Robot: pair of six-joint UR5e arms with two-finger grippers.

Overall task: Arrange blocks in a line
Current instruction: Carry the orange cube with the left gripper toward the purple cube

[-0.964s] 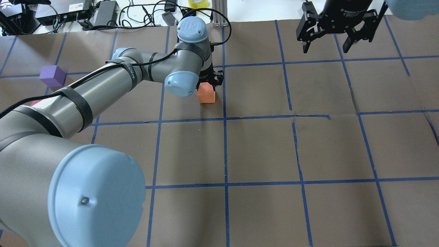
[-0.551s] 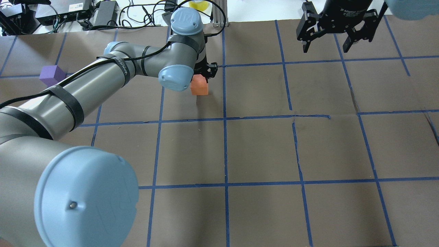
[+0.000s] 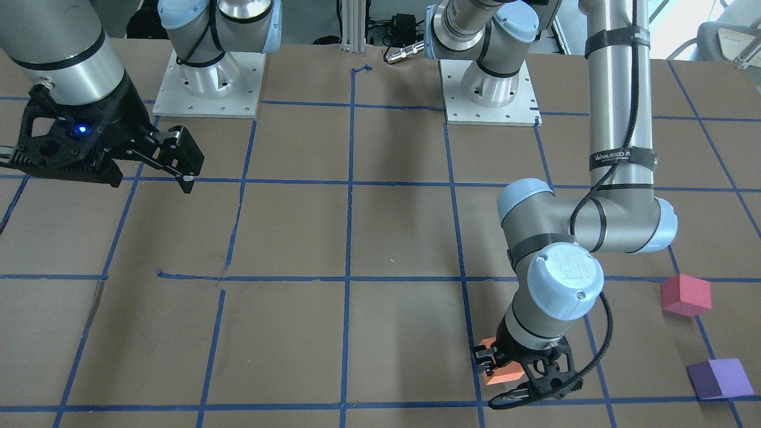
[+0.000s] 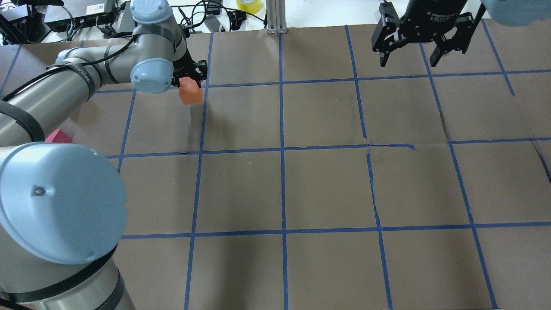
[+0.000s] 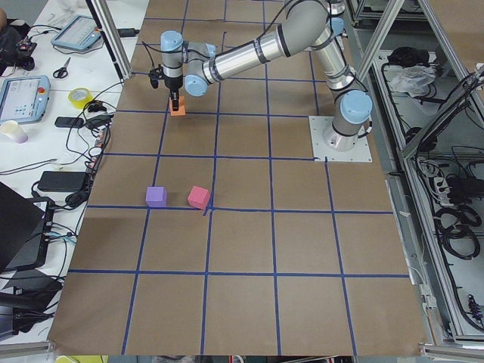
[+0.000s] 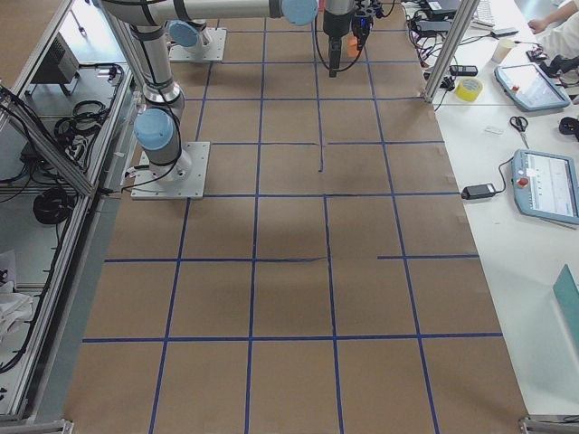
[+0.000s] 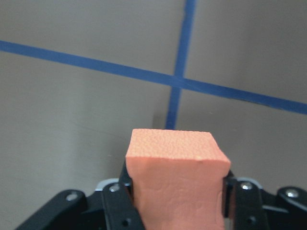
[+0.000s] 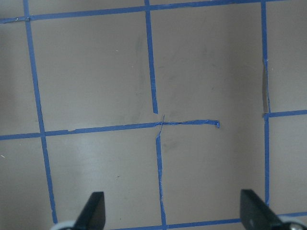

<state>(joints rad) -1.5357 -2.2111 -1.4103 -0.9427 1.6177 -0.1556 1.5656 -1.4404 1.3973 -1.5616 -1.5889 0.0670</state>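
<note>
My left gripper (image 4: 190, 82) is shut on the orange block (image 4: 191, 94) and holds it just above the brown paper, close to a blue tape crossing. The block fills the left wrist view (image 7: 177, 175) between both fingers and also shows in the front view (image 3: 503, 372). The pinkish-red block (image 3: 685, 294) and the purple block (image 3: 719, 378) lie side by side on the table, apart from the gripper, on the robot's left. In the overhead view only a corner of the pinkish-red block (image 4: 58, 137) shows, and the purple block is hidden behind my left arm. My right gripper (image 4: 409, 58) is open and empty, raised over the far right.
Brown paper with a blue tape grid (image 4: 282, 148) covers the table. Cables, power bricks and a yellow tape roll (image 4: 249, 5) lie beyond the far edge, next to an aluminium post (image 4: 275, 17). Two arm base plates (image 3: 208, 83) stand at the robot's side.
My left arm has swung to the left and slightly forward, carrying the orange block about one grid square. It now covers the purple block. The right gripper has not moved.
</note>
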